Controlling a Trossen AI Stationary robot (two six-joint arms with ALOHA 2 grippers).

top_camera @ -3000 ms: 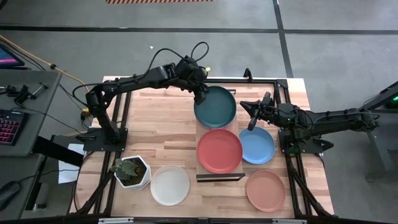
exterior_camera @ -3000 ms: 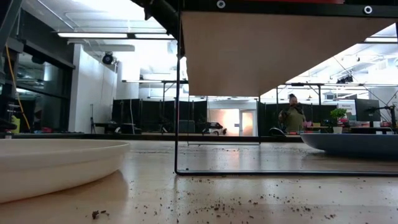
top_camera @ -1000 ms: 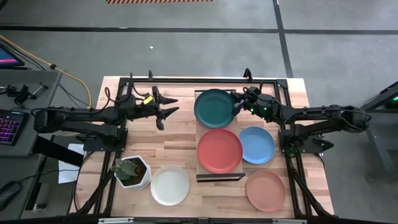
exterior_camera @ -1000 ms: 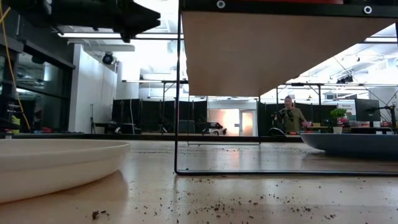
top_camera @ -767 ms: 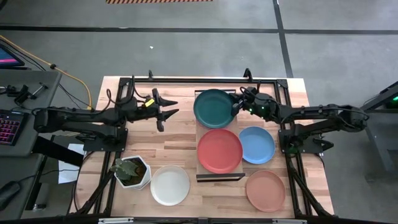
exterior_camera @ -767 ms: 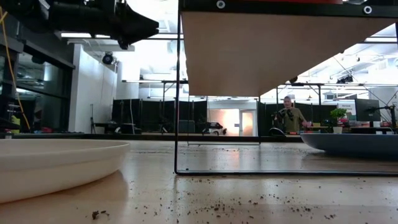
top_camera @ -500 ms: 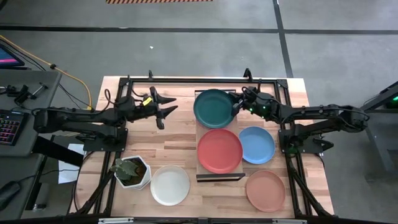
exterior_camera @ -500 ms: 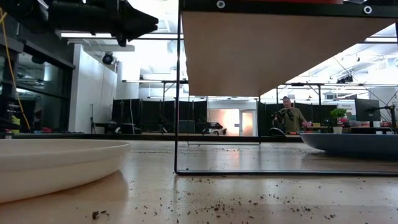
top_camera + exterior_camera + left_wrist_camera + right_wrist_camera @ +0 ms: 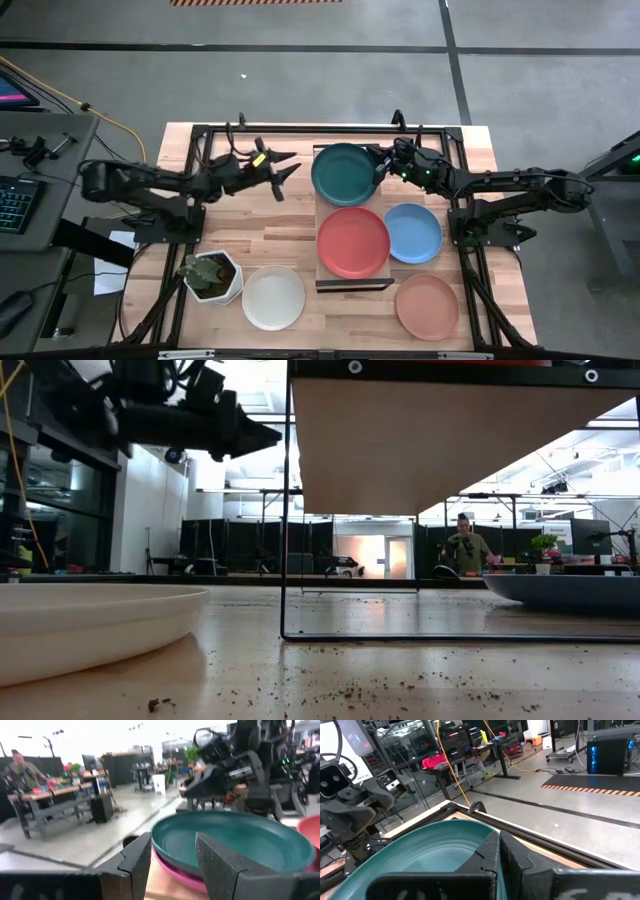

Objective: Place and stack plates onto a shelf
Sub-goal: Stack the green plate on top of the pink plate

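Note:
The dark teal plate point(image 9: 345, 173) lies on the magenta pink plate point(image 9: 172, 876), whose rim just shows beneath it, at the far end of the shelf point(image 9: 353, 285). The coral red plate point(image 9: 353, 242) lies on the shelf's near half. My right gripper point(image 9: 378, 166) is shut at the teal plate's right rim. My left gripper point(image 9: 287, 171) is open, hanging above the table to the left of the teal plate point(image 9: 235, 840) and pointing at it. The light blue plate point(image 9: 413, 232), the salmon tan plate point(image 9: 427, 305) and the white plate point(image 9: 273, 297) rest flat on the tabletop. My right gripper point(image 9: 498, 840) pinches the teal plate's right rim point(image 9: 487, 831), one finger over the inside of the plate and one outside it. It comes from the table's right side, slanting down. The plate lies flat on the magenta pink plate.
A white hexagonal plant pot point(image 9: 212, 275) stands near the table's left near corner, beside the white plate. A black frame point(image 9: 300, 129) runs around the table. In the low view the shelf board point(image 9: 420, 450) stands raised on thin legs. A person point(image 9: 463, 550) stands far behind.
My left gripper has moved toward the table's left, away from the teal plate, staying open. My right gripper has stayed at the teal plate's rim. No plate has moved.

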